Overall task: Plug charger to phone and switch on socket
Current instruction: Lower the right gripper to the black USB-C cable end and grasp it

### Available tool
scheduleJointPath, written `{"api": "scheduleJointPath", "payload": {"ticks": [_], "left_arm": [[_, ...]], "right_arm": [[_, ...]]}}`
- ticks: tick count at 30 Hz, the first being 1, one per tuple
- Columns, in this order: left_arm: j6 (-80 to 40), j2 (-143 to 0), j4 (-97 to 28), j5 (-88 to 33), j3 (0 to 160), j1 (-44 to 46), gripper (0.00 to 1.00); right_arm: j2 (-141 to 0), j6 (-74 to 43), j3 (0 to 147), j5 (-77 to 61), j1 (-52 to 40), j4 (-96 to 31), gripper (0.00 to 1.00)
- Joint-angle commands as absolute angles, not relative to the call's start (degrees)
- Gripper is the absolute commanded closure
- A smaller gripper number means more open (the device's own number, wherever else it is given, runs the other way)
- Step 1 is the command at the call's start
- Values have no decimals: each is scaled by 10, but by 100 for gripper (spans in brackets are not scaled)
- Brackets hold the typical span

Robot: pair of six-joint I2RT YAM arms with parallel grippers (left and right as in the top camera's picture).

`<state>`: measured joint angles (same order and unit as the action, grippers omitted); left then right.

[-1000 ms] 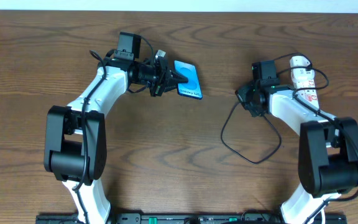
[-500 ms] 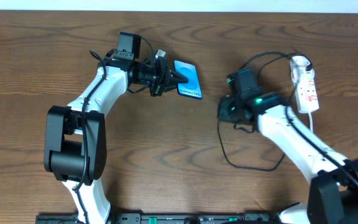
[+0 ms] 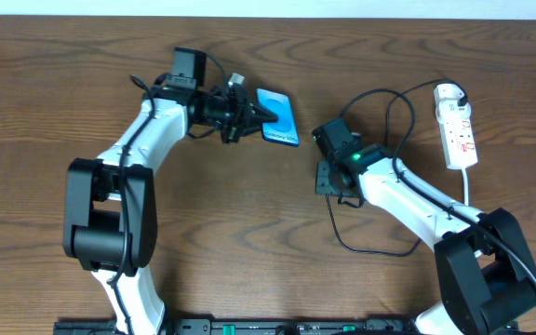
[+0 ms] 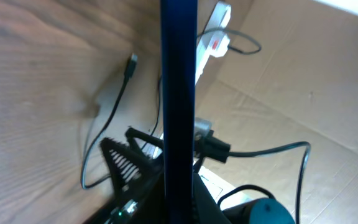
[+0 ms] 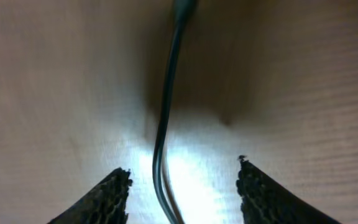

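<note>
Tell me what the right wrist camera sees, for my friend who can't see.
A thin black cable runs up the middle, over a wooden table. The open gripper has one dark finger on each side, not touching it.

Overhead I look straight down on the whole table (image 3: 249,242). My left wrist camera hugs the phone (image 4: 178,93), facing the cable (image 4: 114,112) beyond it; my right wrist camera peers closely down at that cable.
</note>
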<state>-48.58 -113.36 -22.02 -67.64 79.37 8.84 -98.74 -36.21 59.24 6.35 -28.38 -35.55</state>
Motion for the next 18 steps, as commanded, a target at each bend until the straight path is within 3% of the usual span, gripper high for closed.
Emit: {"api": "scheduleJointPath", "payload": {"ticks": [1, 11, 18], "left_arm": [[-465, -1124, -218, -704, 801, 53, 92], [-465, -1124, -218, -703, 801, 33, 92], [-465, -1124, -218, -703, 801, 33, 92]], "right_arm": [[-987, -428, 611, 85, -263, -336, 44], [-1076, -428, 623, 58, -248, -278, 53], [-1104, -429, 632, 39, -257, -274, 71]]}}
